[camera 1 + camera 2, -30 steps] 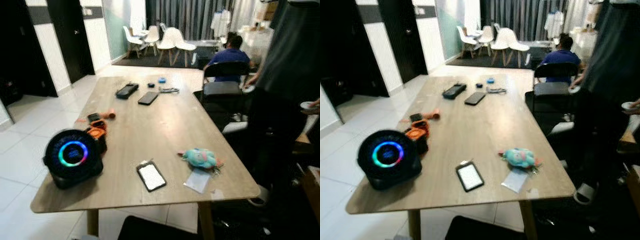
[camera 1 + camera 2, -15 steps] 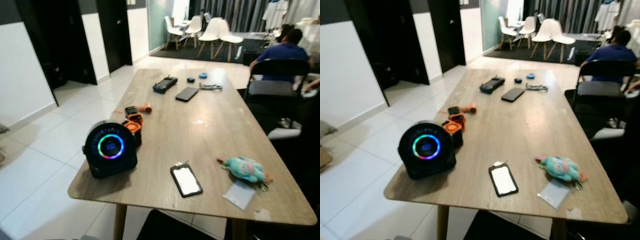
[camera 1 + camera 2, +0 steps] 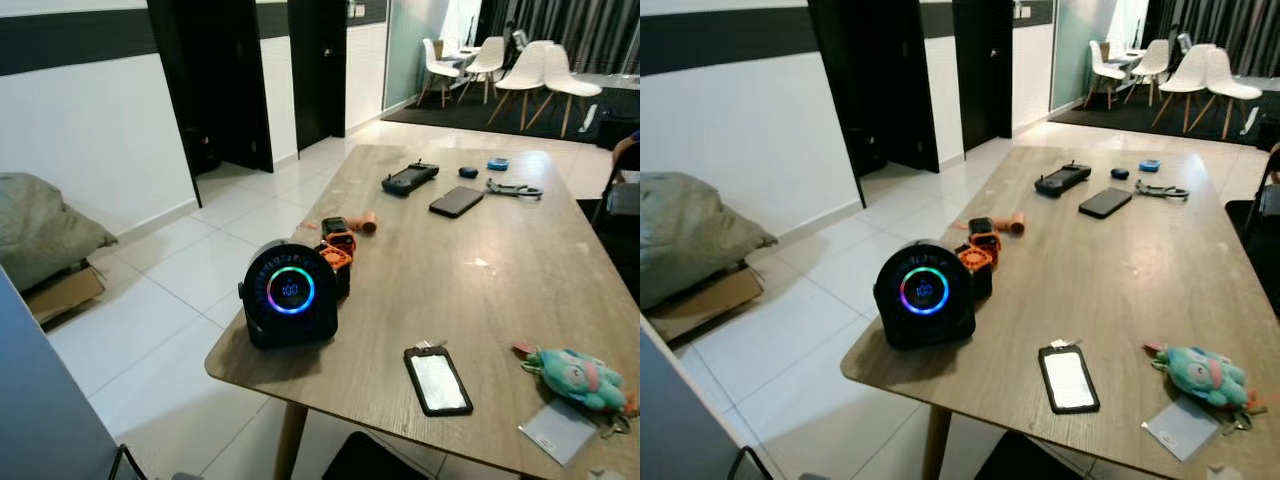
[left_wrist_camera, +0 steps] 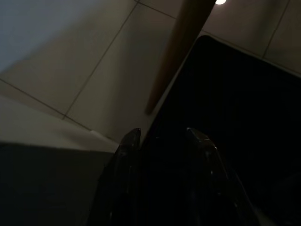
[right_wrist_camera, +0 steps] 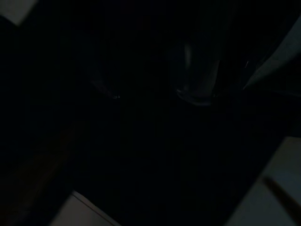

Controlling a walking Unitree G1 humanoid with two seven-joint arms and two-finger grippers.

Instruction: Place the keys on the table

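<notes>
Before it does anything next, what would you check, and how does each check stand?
1. Long wooden table in front: ok.
2. Bare wood free between the round black speaker with a glowing ring and the black phone lying flat: ok.
3. Teal plush keychain already on the table near its right edge: ok.
4. Left gripper holding nothing, fingers apart: ok.
5. Right gripper's contents: cannot tell, view too dark.

My left tool (image 4: 162, 141) hangs low in shadow, its two black fingers (image 4: 127, 155) pointing down with a narrow gap between them. Under them lies a pale tiled floor (image 4: 89, 61) with grout lines. A wooden table leg (image 4: 176, 52) slants across the tiles. Beside it sits a large black shape (image 4: 235, 117); I cannot tell what it is.
</notes>
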